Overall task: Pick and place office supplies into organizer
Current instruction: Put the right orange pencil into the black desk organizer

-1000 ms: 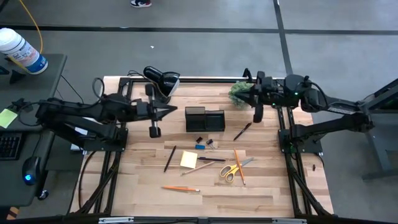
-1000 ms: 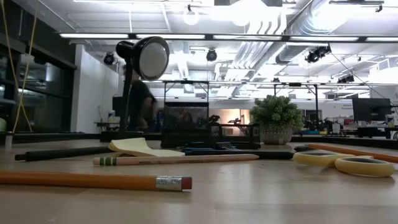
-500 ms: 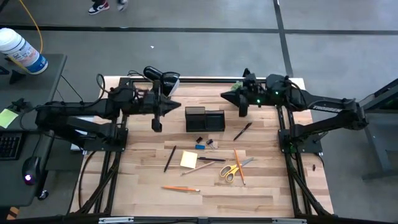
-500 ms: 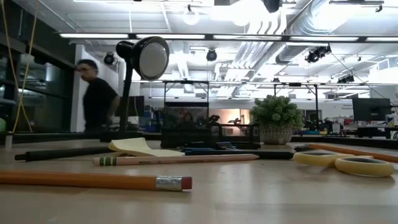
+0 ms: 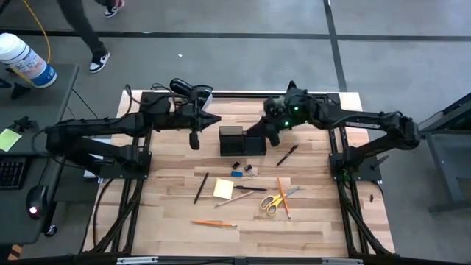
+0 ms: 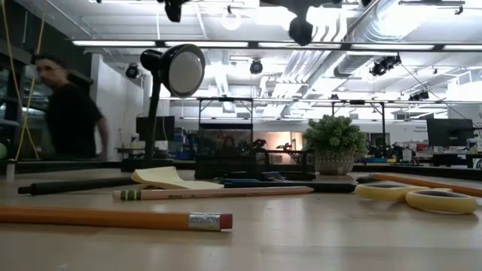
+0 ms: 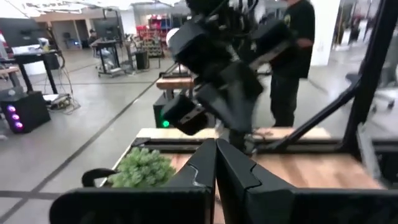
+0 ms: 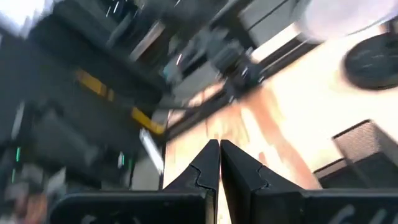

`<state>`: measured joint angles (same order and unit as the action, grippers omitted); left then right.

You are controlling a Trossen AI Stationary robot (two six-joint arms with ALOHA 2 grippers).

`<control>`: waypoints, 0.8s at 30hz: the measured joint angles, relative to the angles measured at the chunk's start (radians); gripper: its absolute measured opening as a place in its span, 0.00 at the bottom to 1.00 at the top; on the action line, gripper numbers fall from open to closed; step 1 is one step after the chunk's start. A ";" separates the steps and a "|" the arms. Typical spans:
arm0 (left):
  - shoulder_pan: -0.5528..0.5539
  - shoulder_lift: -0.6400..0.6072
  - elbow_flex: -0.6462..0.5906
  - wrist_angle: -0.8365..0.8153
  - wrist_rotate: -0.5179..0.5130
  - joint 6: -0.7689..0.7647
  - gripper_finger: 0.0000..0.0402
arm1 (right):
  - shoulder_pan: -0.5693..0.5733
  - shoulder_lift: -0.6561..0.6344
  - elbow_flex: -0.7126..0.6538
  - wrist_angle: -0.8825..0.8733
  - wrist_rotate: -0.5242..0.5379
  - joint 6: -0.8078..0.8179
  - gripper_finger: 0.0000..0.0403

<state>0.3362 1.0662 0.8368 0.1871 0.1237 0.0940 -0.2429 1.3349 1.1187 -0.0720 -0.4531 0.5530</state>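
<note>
The black wire-mesh organizer box (image 5: 242, 140) is seen on the pale wood-plank table (image 5: 169, 213), just between the left gripper (image 5: 208, 120) and right gripper (image 5: 254, 132). Both sets of jaws are pressed together, nothing pinched. Orange pencils (image 5: 214, 223), yellow-handled scissors (image 5: 274, 202) and a yellow sticky pad (image 5: 224, 189) are scattered well clear of the jaws.

Both arms reach inward above the table; left tool (image 7: 216, 163) closed; right tool (image 8: 219, 163) closed.

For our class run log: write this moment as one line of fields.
left hand: shut, above table left of organizer | right hand: shut, by organizer's right | supplies: scissors, sticky pad on table
</note>
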 joint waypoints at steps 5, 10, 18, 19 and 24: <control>-0.003 0.059 0.000 0.047 -0.048 0.050 0.00 | -0.001 0.035 0.000 -0.054 -0.115 -0.115 0.03; -0.003 0.102 0.000 0.192 -0.117 -0.094 0.00 | -0.001 0.039 0.000 -0.121 -0.174 -0.145 0.03; -0.003 0.112 0.000 0.211 -0.195 -0.129 0.00 | 0.009 0.039 0.000 -0.198 -0.133 -0.108 0.03; -0.003 0.112 0.000 0.209 -0.195 -0.128 0.00 | 0.013 0.039 0.000 -0.228 -0.132 -0.107 0.03; -0.003 0.112 0.000 0.216 -0.174 -0.150 0.00 | 0.045 0.039 0.000 -0.420 -0.130 -0.097 0.03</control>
<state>0.3336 1.1786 0.8368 0.4035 -0.0499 -0.0562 -0.1982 1.3735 1.1183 -0.4921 -0.5834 0.4564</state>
